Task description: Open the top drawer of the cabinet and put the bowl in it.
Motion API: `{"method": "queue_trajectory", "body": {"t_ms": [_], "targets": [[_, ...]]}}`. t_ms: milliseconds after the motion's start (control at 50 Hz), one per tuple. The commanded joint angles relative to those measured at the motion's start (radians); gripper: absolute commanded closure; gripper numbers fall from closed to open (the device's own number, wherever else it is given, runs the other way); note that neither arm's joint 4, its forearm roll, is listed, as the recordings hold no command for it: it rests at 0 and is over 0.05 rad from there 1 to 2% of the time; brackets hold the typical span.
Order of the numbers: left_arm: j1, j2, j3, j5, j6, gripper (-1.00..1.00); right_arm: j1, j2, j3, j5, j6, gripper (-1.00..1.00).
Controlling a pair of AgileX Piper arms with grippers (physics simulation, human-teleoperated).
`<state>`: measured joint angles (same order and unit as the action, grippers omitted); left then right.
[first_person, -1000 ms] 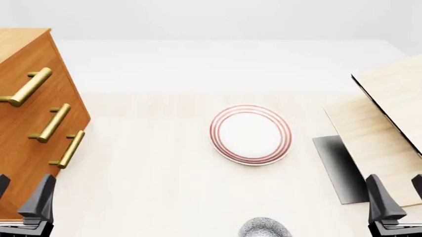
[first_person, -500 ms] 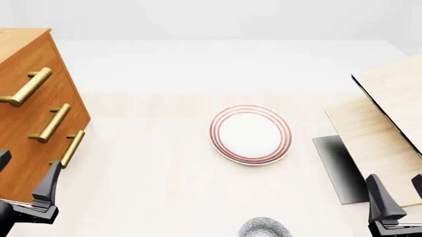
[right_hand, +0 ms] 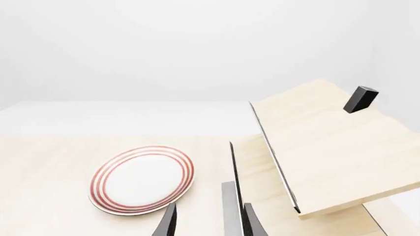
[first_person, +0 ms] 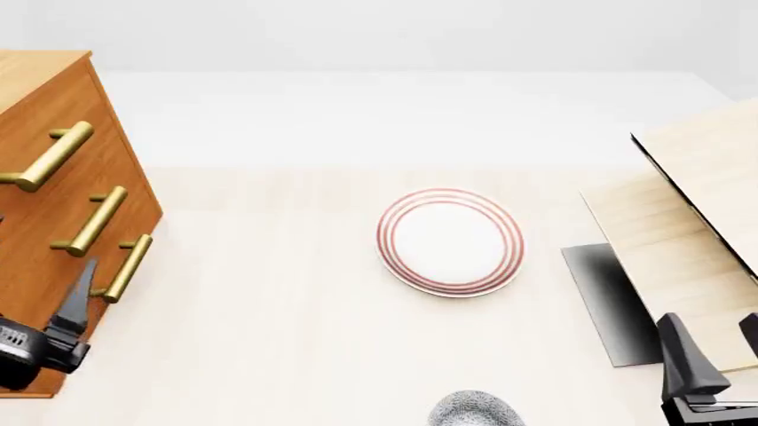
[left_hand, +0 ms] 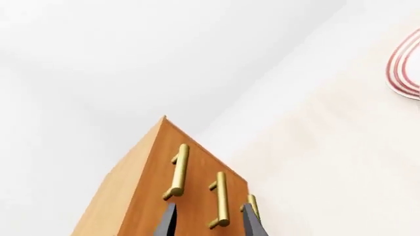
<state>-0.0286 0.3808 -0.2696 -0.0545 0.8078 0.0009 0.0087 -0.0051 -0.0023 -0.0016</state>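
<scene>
The cabinet (first_person: 59, 213) stands at the left edge of the table (first_person: 272, 319), all three drawers shut. The top drawer (first_person: 35, 133) is the farthest up its face, its brass handle (first_person: 50, 155) a bar running along the slanted front. The left pincer (first_person: 53, 324), fingers spread and holding nothing, sits low beside the bottom handle, so the target lies beyond and above it; this arm is plainly the nearer. The bowl (first_person: 477, 410) rests at the near edge, right of centre, closer to the right pincer (first_person: 711, 368), which is also released.
</scene>
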Motion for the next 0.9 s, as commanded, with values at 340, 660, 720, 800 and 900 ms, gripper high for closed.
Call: {"method": "queue_trajectory", "body": {"t_ms": [340, 660, 720, 800, 900], "targets": [[-0.037, 0.283, -0.012, -0.271, 0.452, -1.00, 0.000, -0.001, 0.001, 0.000, 0.001, -1.00], [-0.008, 0.384, -0.029, -0.365, 0.576, -1.00, 0.000, -0.001, 0.001, 0.000, 0.000, -1.00], [0.001, 0.415, -0.024, -0.398, 0.598, -1.00, 0.000, -0.001, 0.001, 0.000, 0.001, -1.00], [0.011, 0.453, -0.042, -0.416, 0.608, -1.00, 0.000, -0.001, 0.001, 0.000, 0.001, -1.00], [0.023, 0.483, -0.066, -0.417, 0.607, -1.00, 0.000, -0.001, 0.001, 0.000, 0.000, -1.00]]}}
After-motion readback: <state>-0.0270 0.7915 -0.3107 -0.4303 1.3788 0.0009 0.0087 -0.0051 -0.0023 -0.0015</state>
